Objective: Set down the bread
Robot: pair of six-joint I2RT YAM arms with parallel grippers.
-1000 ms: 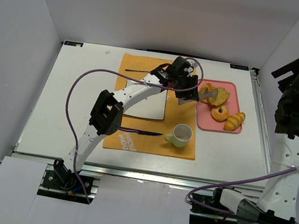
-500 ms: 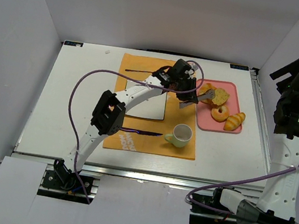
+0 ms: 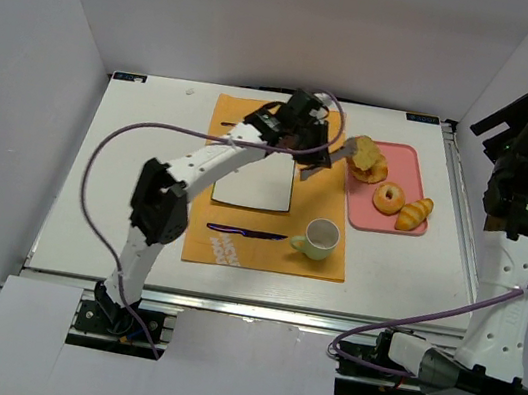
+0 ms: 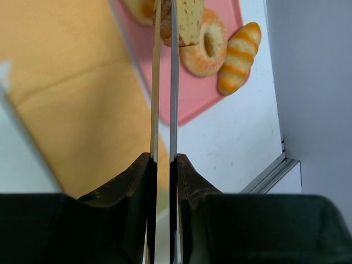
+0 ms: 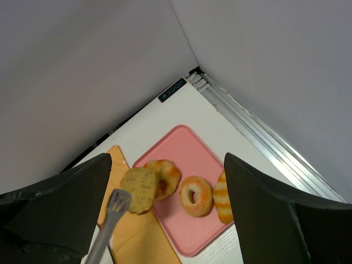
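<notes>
Top view: the bread slice [image 3: 364, 152] is held in tongs [image 3: 332, 154], squeezed by the left gripper [image 3: 315, 137], over the pink tray [image 3: 363, 210].
Left wrist: both blades are pinched on it.
Right wrist: the right gripper [image 5: 168, 217] is spread, empty.
Carrying is judged in hand; a lowering onto the white plate [image 3: 256, 184] seems called for.

The left gripper [image 3: 307, 132] reaches toward one o'clock on the table [image 3: 118, 163], clamped on tongs [image 3: 337, 153]. The tongs' tips pinch a slice of bread [image 3: 361, 151] at the eleven o'clock corner of a pink tray [image 3: 361, 212], right by a bun [image 3: 377, 169]. I can't tell whether the slice is lifted. A donut [image 3: 389, 197] lies mid-tray and a striped roll [image 3: 414, 214] at four o'clock. On the orange mat [image 3: 303, 265] sit a white plate [image 3: 256, 184], a knife [image 3: 248, 231] at six and a cup [image 3: 319, 237] at five. The right arm [image 3: 525, 201] stands raised at three o'clock.
</notes>
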